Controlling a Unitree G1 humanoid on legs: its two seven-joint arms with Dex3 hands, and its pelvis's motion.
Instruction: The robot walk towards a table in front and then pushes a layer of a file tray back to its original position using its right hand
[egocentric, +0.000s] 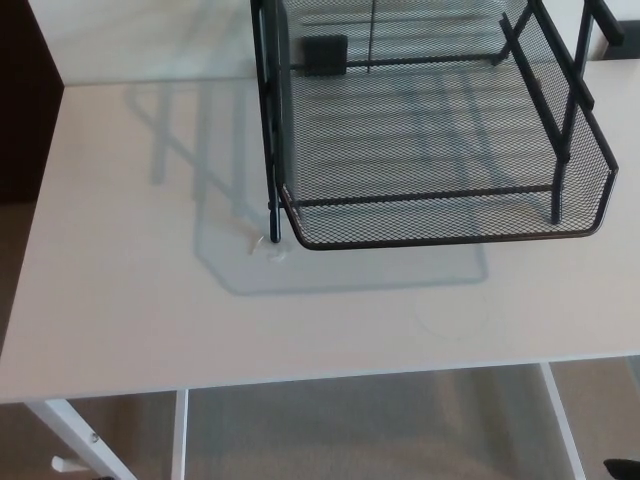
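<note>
One big white surface (130, 300) fills most of the head view. It is flat and pale, and its near edge runs across the lower part of the picture. Under that edge you can see white legs (70, 435) of the frame and a grey floor (360, 430) below.

Next in size is the file tray (440, 120), made of black wire mesh. It stands on the far right part of the surface. One mesh layer (450, 215) sticks out toward the near side, further than the black upright posts (272, 120) that hold it. Its rounded front rim hangs over the white top, and you can see the white through the little holes. The layer is not tucked in between the posts.

Then comes the tray's grey shadow (340, 265), which falls to the left and in front of it on the white top.

A dark brown wall or cupboard side (25, 110) shows at the far left edge.

Smallest of all is a tiny black bit (622, 468) in the bottom right corner. It may be part of the right hand, but so little shows that I cannot tell if its fingers are spread or closed. It is well apart from the tray and touches nothing on top. The left hand does not show
</note>
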